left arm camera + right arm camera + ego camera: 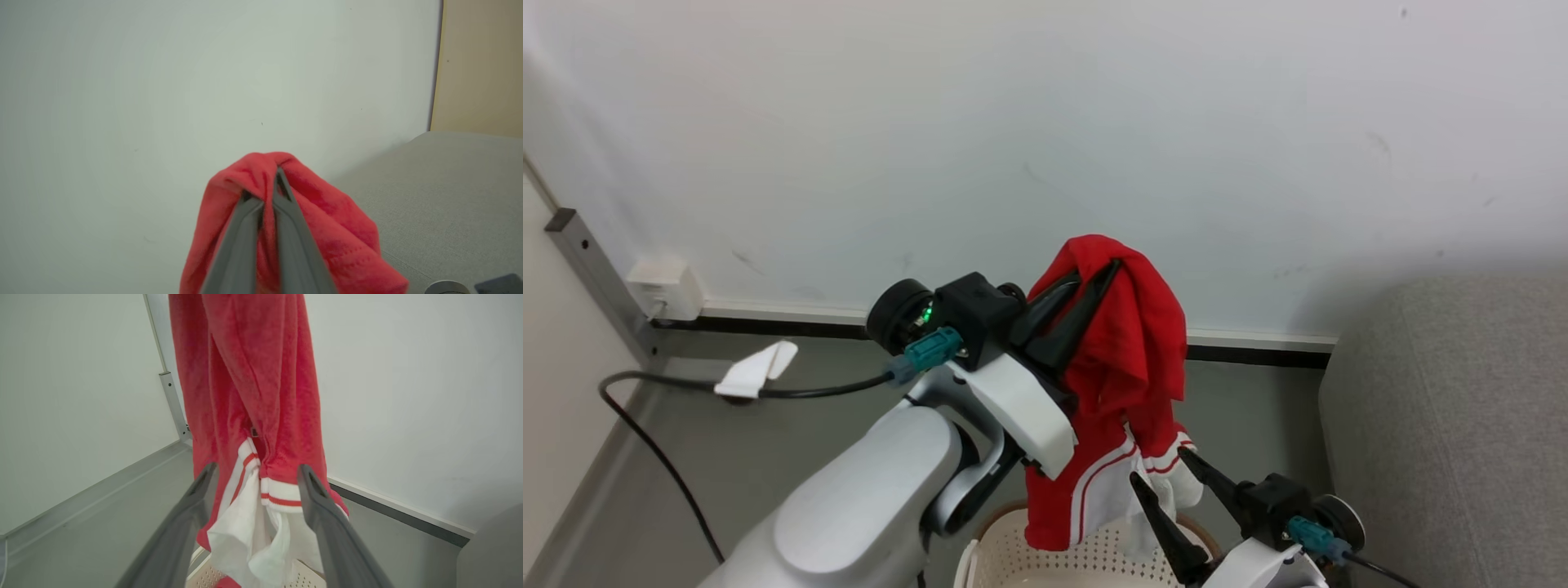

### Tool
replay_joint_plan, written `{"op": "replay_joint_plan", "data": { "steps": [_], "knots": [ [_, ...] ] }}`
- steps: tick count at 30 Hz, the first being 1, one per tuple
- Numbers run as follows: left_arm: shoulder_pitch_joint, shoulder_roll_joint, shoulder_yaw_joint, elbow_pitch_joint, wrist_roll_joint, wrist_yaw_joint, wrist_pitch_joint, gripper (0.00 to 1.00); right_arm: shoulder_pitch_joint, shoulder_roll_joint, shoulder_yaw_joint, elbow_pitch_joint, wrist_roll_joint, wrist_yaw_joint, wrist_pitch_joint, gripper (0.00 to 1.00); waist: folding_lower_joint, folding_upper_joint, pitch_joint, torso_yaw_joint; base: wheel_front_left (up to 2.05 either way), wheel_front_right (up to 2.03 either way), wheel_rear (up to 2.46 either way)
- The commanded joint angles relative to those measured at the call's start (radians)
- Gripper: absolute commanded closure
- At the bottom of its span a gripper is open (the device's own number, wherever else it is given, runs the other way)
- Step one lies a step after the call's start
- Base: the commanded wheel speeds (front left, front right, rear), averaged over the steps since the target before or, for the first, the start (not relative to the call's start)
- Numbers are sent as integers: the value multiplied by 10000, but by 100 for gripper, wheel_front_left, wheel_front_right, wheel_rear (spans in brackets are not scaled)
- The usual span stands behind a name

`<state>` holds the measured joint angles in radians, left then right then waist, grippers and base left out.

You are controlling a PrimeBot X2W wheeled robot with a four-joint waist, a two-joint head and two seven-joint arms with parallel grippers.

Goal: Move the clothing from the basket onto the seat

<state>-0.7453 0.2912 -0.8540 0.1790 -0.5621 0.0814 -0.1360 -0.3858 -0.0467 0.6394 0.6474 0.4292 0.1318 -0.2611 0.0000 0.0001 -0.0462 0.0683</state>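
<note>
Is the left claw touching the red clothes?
Touching. The left wrist view shows the left claw pinched shut on the red clothes.

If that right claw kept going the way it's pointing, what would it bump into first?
Most likely the red clothing, whose striped hem hangs between the fingers of the open right gripper.

Your raised left gripper (1098, 272) is pinched shut on the bright red fabric garment (1135, 343); your lower right gripper (1157, 464) gapes open.

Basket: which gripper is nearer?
Right. The right gripper is open just above the basket, at the garment's hanging hem; the left gripper is higher up, shut on the clothing.
</note>
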Motion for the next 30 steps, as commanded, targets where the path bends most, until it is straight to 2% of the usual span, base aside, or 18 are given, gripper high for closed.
{"op": "replay_joint_plan", "data": {
  "steps": [1, 15, 23, 30],
  "knots": [
    [-107, -44, -10, -80, 10, -8, 24, 100, -149, -36, 8, 107, 58, -21, -22, 0, 0, -1, -19, 114, 0, 0, 0],
    [-290, -739, -862, -669, -76, -511, 462, 100, -1051, -31, 419, 2474, 789, -21, -22, 0, 0, -1, 35, 1482, 0, 0, 0],
    [-370, -1178, -1270, -904, -267, -761, 714, 100, -1317, -33, 1006, 3079, 1456, -21, -22, 0, 0, -1, 52, 2299, 0, 0, 0],
    [-331, -1379, -1480, -1087, -376, -839, 817, 100, -1523, -30, 1079, 3477, 1647, -21, -22, 0, 0, -1, 44, 2695, 0, 0, 0]
  ]
}}
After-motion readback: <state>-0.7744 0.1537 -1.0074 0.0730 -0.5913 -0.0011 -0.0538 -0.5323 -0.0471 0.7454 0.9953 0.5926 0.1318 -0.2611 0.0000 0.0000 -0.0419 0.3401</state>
